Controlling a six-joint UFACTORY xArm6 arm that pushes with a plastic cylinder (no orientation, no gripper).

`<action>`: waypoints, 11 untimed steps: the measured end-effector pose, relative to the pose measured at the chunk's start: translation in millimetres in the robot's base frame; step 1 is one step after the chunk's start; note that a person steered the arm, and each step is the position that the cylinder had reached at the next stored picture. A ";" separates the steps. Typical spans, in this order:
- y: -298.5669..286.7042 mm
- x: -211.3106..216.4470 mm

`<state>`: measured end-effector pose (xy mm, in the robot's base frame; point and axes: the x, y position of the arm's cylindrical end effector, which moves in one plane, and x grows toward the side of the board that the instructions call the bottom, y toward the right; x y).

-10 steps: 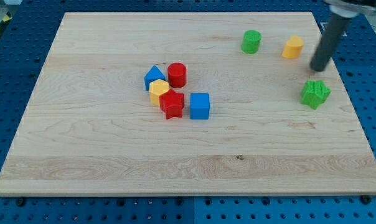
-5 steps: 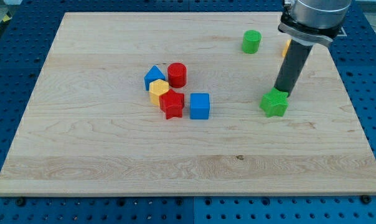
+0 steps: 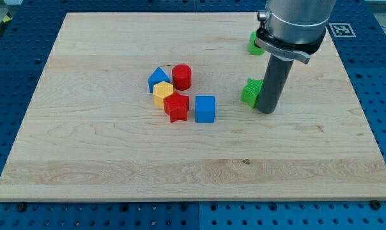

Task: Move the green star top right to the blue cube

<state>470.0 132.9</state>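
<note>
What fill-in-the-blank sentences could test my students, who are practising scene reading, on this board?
1. My tip rests just to the view's ____ of the green star.
2. The blue cube lies to the view's ____ of the green star.
3. The red star touches the ____ block above it.

Missing words: right; left; yellow

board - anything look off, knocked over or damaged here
Nothing stands out. The green star sits flat against my tip, right of the blue cube; the cluster looks tidy. The green cylinder is partly hidden behind the arm.
</note>
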 end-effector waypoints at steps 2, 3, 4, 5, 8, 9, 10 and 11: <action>92.2 18.5; 111.5 -9.0; 75.8 -31.7; 13.4 -32.6; -45.0 -52.2; -46.8 -78.2; -73.8 -80.7; -78.0 -71.6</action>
<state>398.4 54.9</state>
